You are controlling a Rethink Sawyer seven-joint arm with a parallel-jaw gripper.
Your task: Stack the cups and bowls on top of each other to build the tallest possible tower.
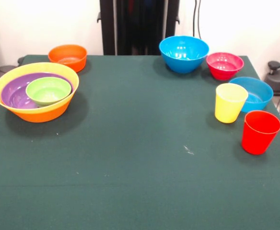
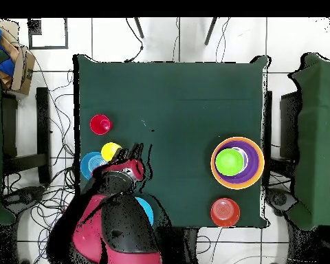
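Observation:
The tower [image 1: 35, 109] stands at the left: a large yellow-orange bowl holding the wide purple bowl [image 1: 15, 93] and the small green bowl [image 1: 48, 90]. It also shows in the overhead view [image 2: 238, 163]. The small orange bowl [image 1: 68, 56] sits behind it. At the right are a deep blue bowl [image 1: 183, 52], a pink-red bowl [image 1: 224, 65], a shallow blue bowl [image 1: 255, 93], the yellow cup [image 1: 230, 102] and the red cup [image 1: 260, 132], all upright. The front view shows no gripper. In the overhead view my arm's end with the gripper [image 2: 134, 156] hangs beside the yellow cup [image 2: 111, 150].
The black pedestal [image 1: 139, 26] stands behind the far table edge. The green table [image 1: 130, 158] lies between the two groups. In the overhead view my arm [image 2: 116, 220] covers the pink-red bowl and part of a blue bowl [image 2: 146, 210].

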